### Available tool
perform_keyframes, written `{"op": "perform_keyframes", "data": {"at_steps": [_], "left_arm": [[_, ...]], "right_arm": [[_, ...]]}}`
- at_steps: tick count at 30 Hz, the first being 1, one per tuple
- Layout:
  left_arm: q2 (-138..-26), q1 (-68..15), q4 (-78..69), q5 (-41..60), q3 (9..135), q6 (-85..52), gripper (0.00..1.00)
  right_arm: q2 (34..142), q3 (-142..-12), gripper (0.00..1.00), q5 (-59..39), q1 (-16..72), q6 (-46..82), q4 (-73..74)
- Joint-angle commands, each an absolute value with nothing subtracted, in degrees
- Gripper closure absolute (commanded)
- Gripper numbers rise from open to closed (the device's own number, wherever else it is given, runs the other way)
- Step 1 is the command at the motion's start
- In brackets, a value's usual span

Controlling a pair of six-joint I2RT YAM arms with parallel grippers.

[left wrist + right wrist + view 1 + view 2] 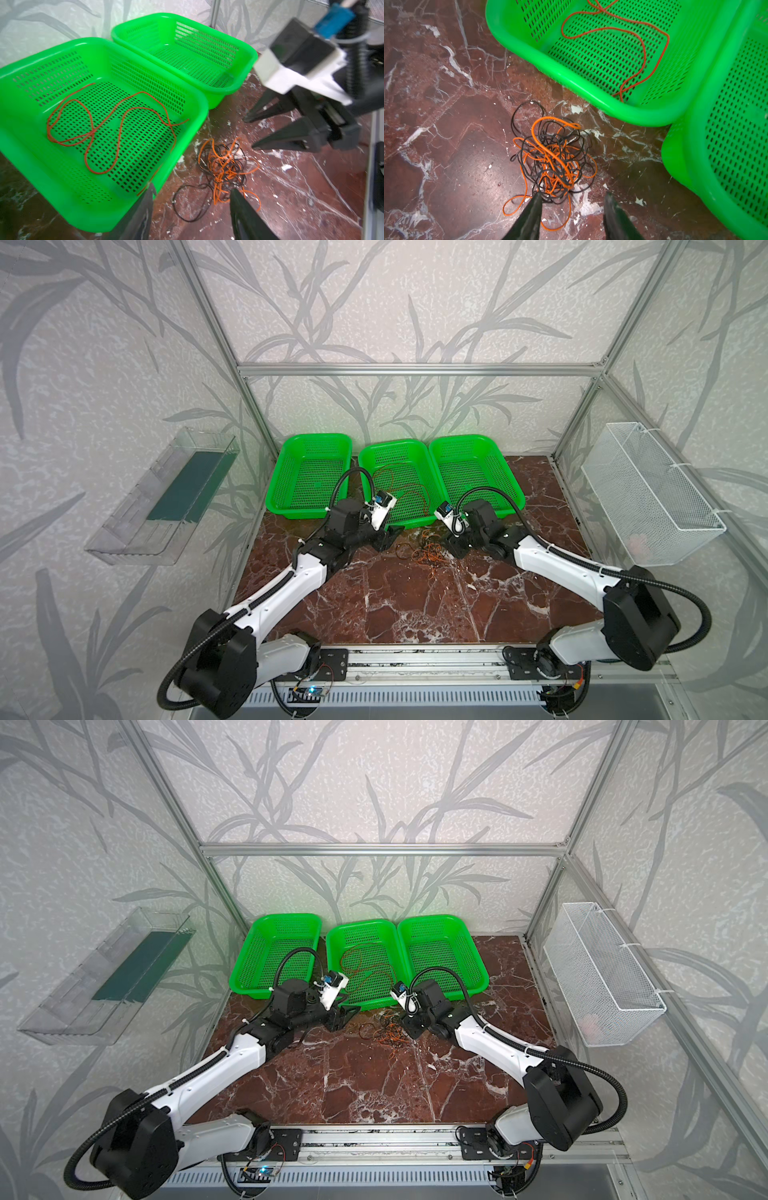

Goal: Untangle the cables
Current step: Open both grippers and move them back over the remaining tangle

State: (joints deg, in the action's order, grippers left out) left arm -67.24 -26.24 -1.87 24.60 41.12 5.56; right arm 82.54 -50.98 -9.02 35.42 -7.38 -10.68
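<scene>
Both tools are hanging low over the tabletop, facing each other across a knot of wire. The left tool is standing with its jaws apart, gripping nothing, right by the near corner of the middle green basket. The right tool is gaping too, its fingertips sitting at the edge of the orange and black cables, which are lying tangled on the marble just in front of that basket. The red cable is sprawling in loose loops inside it.

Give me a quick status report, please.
Left claw open; right claw open. Red cable in middle basket; orange-black tangle on table. Nothing in the way.
</scene>
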Motion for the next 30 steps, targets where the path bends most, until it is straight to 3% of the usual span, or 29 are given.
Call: {"op": "perform_keyframes", "data": {"at_steps": [1, 14, 26, 30], "left_arm": [[-65.33, -27.19, -0.59, 22.53, 39.02, 7.48, 0.41], [-67.5, -30.0, -2.45, 20.52, 36.45, 9.32, 0.42], [-78.95, -31.34, -6.56, 22.14, 39.75, 9.58, 0.41], [-82.14, -31.58, -8.75, 22.75, 40.99, 9.32, 0.4]], "right_arm": [[83.88, -51.33, 0.52, -8.62, 36.69, -8.07, -8.93], [91.84, -54.58, 0.57, -4.75, 37.24, -10.72, -1.78], [87.39, -53.42, 0.93, -3.24, 39.2, -11.5, -0.59], [84.85, -51.77, 0.99, -4.28, 39.2, -12.05, 0.18]]}}
